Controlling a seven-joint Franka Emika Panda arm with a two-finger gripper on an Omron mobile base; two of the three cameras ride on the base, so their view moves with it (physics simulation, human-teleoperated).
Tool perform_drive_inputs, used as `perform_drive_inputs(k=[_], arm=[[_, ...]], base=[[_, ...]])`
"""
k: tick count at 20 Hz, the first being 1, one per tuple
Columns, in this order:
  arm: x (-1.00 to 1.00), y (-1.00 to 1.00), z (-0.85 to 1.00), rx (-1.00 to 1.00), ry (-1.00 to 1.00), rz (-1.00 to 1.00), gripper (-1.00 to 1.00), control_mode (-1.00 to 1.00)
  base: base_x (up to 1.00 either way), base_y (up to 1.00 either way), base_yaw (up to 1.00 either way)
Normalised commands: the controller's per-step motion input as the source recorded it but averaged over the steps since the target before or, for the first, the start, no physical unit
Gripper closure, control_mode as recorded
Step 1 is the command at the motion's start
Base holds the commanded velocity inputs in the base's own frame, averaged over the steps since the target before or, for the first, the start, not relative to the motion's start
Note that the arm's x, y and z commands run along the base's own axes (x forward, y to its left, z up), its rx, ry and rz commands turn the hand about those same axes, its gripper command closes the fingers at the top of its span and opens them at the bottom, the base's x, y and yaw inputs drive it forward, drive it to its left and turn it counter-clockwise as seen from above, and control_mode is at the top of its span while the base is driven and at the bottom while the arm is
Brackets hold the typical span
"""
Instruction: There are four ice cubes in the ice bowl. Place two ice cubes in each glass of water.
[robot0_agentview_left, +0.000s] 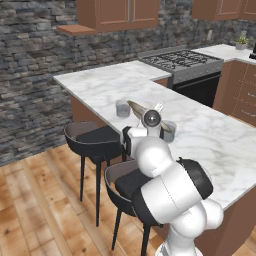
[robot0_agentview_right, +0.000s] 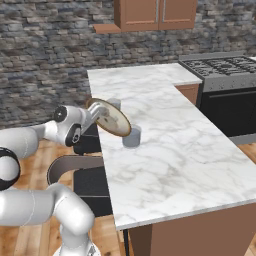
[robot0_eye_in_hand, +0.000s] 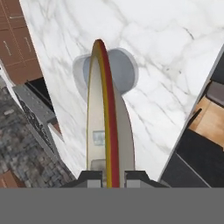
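Observation:
My gripper (robot0_eye_in_hand: 109, 175) is shut on the golden-brown rim of the ice bowl (robot0_eye_in_hand: 105, 109), which shows edge-on in the hand view. The bowl (robot0_agentview_right: 111, 117) is tipped steeply on its side above the counter's left edge. Two pale ice cubes (robot0_eye_in_hand: 98, 138) rest against its beige inside near the fingers. One glass of water (robot0_eye_in_hand: 119, 70) stands on the marble just beyond the bowl's far rim; it is the nearer glass (robot0_agentview_right: 132, 136) (robot0_agentview_left: 169, 131). The other glass (robot0_agentview_right: 114, 103) (robot0_agentview_left: 122, 108) stands further back, partly behind the bowl. From the left, the gripper (robot0_agentview_left: 149, 111) holds the bowl (robot0_agentview_left: 139, 107) between the glasses.
The white marble counter (robot0_agentview_right: 170, 150) stretches right and toward me. Two dark bar stools (robot0_agentview_left: 92, 140) stand below its left edge under my arm. A gas stove (robot0_agentview_left: 182, 62) sits at the far end, with wooden cabinets (robot0_agentview_right: 155, 14) on the stone wall.

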Motion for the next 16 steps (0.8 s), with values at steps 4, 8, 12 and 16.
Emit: perform_drive_inputs(k=[4, 8, 12, 16], arm=[[0.03, 0.32, 0.09, 0.12, -0.01, -0.11, 1.0, -1.0], [0.06, 0.36, 0.22, 0.14, 0.0, -0.1, 1.0, -1.0], [0.1, 0.34, 0.26, 0.09, 0.01, -0.09, 1.0, -1.0], [0.15, 0.29, 0.22, 0.06, 0.0, -0.07, 1.0, -1.0]], base=[[0.0, 0.0, 0.0], [0.0, 0.0, 0.0], [0.0, 0.0, 0.0], [0.0, 0.0, 0.0]])
